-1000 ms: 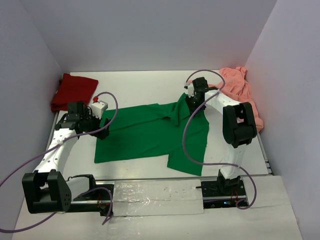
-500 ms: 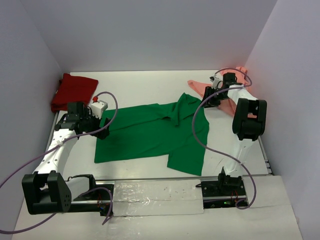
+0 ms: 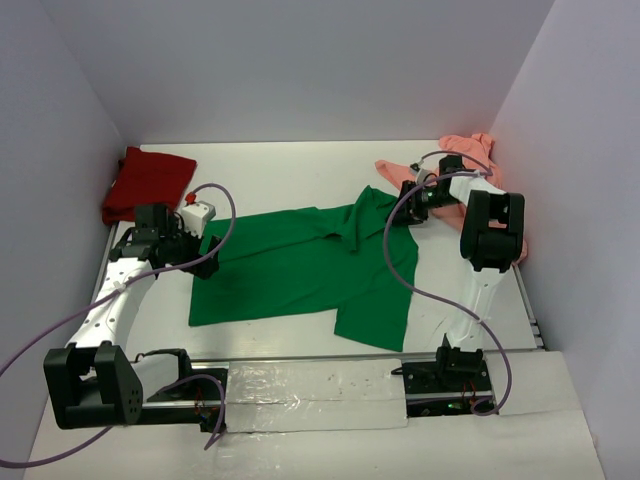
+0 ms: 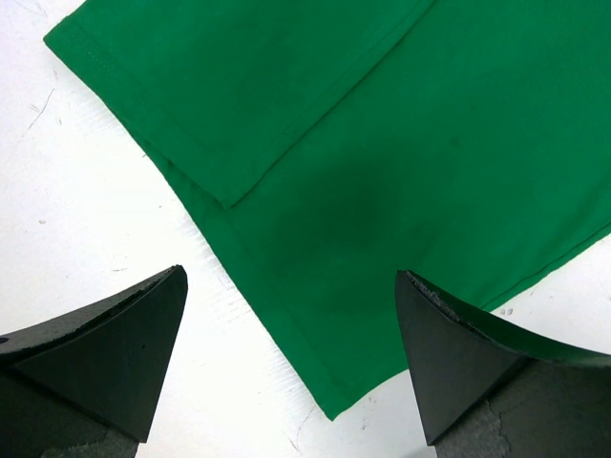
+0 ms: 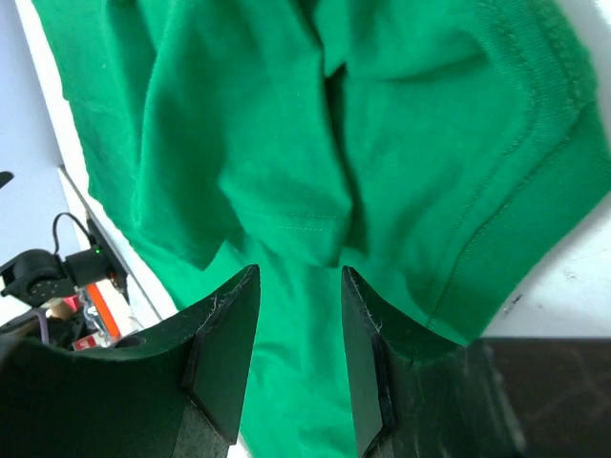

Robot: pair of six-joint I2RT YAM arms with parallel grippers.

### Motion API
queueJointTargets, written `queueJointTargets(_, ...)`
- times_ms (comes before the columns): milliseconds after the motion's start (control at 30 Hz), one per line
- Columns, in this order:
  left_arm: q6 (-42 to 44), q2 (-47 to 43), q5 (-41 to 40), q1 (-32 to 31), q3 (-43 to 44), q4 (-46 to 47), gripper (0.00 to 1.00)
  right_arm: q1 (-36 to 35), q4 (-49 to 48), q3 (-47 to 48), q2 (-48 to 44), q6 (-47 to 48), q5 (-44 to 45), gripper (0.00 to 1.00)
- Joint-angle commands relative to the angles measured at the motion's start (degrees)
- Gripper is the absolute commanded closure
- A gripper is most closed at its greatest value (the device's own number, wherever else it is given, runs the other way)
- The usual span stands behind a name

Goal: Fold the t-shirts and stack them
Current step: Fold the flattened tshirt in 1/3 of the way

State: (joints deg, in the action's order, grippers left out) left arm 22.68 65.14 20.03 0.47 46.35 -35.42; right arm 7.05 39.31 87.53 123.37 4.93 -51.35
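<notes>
Three shirts. Left pincer [image 4: 291, 277], wide apart, over green shirt's [image 4: 401, 162] corner; open surface [image 4: 95, 239] beside. Right pincer [image 5: 296, 272], slightly apart, over its folds. Red shirt [image 3: 148, 182], pink shirt [image 3: 470, 150] beyond.

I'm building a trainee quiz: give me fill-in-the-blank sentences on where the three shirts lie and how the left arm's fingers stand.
The bright green cloth t-shirt lies spread in the ___ of the white table.
The dark red cloth t-shirt sits at the far ___ corner.
The salmon-pink cloth t-shirt sits at the far ___ corner.
The left gripper hovers with fingers ___.
Missing words: middle; left; right; open.
</notes>
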Motion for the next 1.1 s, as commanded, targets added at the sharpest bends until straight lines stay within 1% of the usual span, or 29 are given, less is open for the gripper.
queueJointTargets(0,-0.4,-1.4,1.3,0.1,-0.2,0.4,0.01,0.1,1.2,2.4,0.2,-0.1,-2.1,0.53)
queueJointTargets(467,-0.4,-1.2,1.9,0.1,0.6,-0.3,0.01,0.2,1.0,2.2,2.0,-1.0,-1.1,0.53)
queueJointTargets(667,-0.4,-0.8,2.3,0.1,0.9,-0.4,0.01,0.2,0.9,2.7,3.8,-2.2,0.7,0.53)
queueJointTargets(1067,-0.6,0.1,3.0,0.1,0.7,0.1,0.01,0.0,-0.5,2.3,3.9,-2.2,-0.4,0.54)
